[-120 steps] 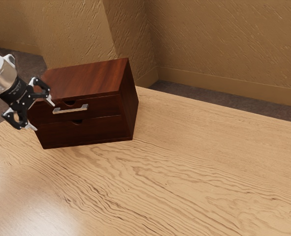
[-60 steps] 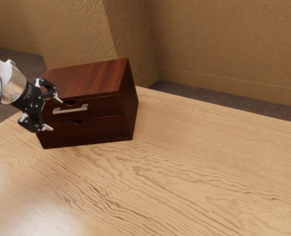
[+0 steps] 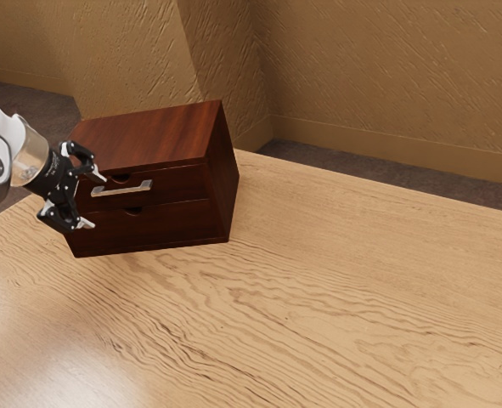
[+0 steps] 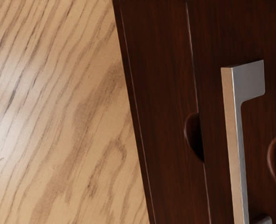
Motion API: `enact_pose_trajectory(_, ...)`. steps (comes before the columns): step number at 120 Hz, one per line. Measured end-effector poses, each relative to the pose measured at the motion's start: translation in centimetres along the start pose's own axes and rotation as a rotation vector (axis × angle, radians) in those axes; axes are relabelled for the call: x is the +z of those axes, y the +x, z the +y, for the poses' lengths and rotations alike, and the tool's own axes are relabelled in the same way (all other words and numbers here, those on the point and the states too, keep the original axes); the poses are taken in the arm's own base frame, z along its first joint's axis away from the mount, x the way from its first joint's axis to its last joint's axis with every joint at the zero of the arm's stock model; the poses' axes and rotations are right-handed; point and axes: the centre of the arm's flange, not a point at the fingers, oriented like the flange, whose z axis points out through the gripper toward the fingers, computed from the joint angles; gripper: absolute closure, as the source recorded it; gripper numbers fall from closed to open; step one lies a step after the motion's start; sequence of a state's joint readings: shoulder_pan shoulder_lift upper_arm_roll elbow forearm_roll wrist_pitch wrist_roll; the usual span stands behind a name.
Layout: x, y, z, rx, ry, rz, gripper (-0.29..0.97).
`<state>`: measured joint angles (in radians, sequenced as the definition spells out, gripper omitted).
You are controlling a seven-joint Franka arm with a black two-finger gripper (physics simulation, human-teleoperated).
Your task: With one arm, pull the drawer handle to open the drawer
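Observation:
A dark wooden two-drawer cabinet (image 3: 161, 136) stands on the table at the exterior view's left. Its upper drawer (image 3: 183, 183) carries a silver bar handle (image 3: 121, 189) and sits flush with the front. My gripper (image 3: 87, 201) is open just off the handle's left end, one fingertip above handle height and one below, close to the drawer front. Nothing is between the fingers. In the wrist view the handle (image 4: 238, 140) runs along the dark drawer front (image 4: 166, 93), with the table beside it.
The wooden table (image 3: 318, 297) stretches wide toward the exterior view's right and front. The lower drawer (image 3: 149, 225) has a small finger notch. Tan textured walls and a grey floor strip (image 3: 403, 170) lie behind the table.
My hand has moved rightward in the exterior view, from beside the cabinet's left edge to close against the drawer front near the handle's end. The drawer has not moved.

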<state>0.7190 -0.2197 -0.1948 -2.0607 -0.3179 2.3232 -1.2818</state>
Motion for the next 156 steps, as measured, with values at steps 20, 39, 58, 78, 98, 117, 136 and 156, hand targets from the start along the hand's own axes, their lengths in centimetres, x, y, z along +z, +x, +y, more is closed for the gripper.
enact_pose_trajectory(20,0.8,0.0,0.1,0.0,0.008,0.004,0.03)
enact_pose_trajectory(39,1.7,0.1,0.8,-0.004,0.008,0.0,0.03)
enact_pose_trajectory(58,3.0,0.5,1.3,-0.013,0.019,-0.008,0.03)
enact_pose_trajectory(78,3.6,0.6,1.8,-0.018,0.021,-0.012,0.03)
enact_pose_trajectory(98,4.3,0.9,2.4,-0.022,0.023,-0.018,0.03)
enact_pose_trajectory(117,4.3,0.9,2.6,-0.023,0.02,-0.019,0.03)
enact_pose_trajectory(136,4.5,1.1,3.0,-0.025,0.021,-0.02,0.03)
enact_pose_trajectory(156,5.4,1.3,2.8,-0.029,0.034,-0.023,0.03)
